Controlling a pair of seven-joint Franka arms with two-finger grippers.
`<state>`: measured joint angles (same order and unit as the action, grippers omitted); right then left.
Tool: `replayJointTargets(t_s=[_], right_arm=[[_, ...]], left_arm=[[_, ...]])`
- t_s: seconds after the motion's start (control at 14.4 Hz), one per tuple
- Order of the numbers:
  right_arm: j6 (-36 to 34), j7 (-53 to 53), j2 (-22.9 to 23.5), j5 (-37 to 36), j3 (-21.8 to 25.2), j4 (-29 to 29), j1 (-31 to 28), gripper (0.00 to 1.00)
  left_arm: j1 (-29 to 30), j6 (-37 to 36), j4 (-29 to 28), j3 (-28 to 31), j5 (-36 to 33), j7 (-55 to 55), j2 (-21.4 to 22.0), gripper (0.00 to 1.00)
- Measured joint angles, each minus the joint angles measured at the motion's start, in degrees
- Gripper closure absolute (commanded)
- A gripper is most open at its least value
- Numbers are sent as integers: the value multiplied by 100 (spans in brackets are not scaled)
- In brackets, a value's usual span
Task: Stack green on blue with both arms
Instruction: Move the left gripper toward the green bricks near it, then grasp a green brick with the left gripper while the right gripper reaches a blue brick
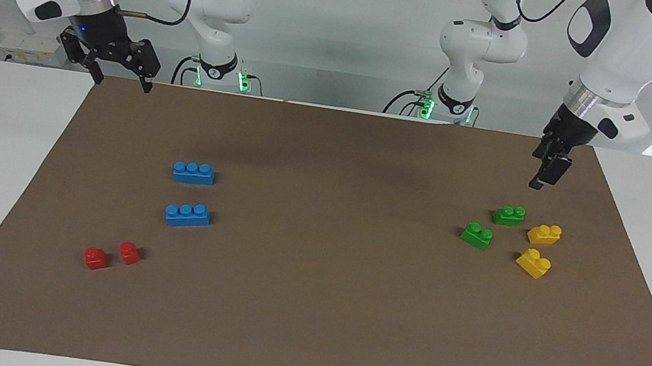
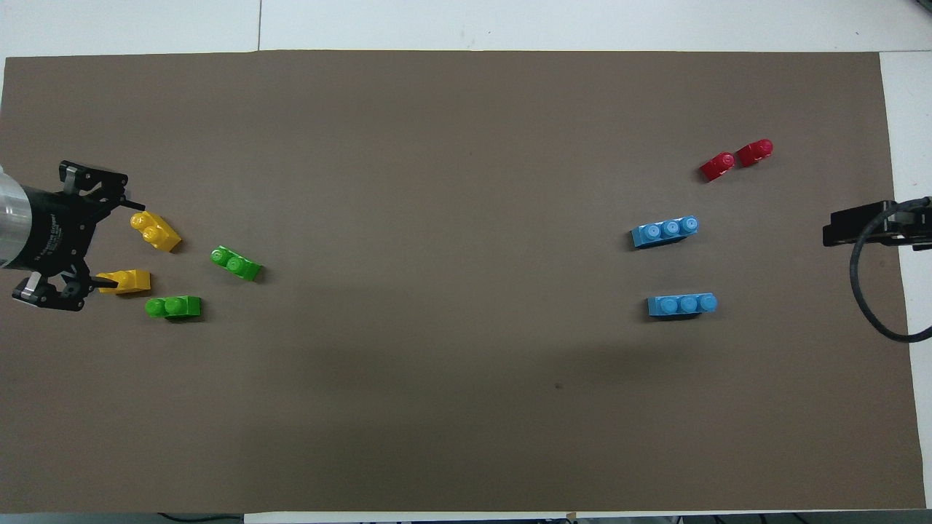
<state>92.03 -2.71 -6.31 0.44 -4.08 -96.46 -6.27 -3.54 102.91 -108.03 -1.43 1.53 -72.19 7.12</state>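
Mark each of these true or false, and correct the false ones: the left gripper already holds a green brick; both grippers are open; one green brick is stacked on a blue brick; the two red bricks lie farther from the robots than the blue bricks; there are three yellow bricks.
1. The left gripper already holds a green brick. False: it hangs empty over the mat, up in the air, and both green bricks lie on the mat.
2. Both grippers are open. True: the right gripper is open too.
3. One green brick is stacked on a blue brick. False: both blue bricks are bare.
4. The two red bricks lie farther from the robots than the blue bricks. True.
5. There are three yellow bricks. False: two yellow bricks.
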Motion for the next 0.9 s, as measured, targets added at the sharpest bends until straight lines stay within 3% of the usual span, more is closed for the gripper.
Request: replayJointTargets(t_s=[0.35,0.63,0.9], right_arm=[[536,-338,3,0,11,-160,-190,0],[708,-2430,12,247,-17,-472,-140,0],[1077,-4592,133,1201,-7,-998,-189,0]], left_arm=[[2,158,-613,3,6,-44,-94,0],[6,641,-767,9,91,-49,-499,0],[8,1367,-1018,14,118,-49,-859,0]])
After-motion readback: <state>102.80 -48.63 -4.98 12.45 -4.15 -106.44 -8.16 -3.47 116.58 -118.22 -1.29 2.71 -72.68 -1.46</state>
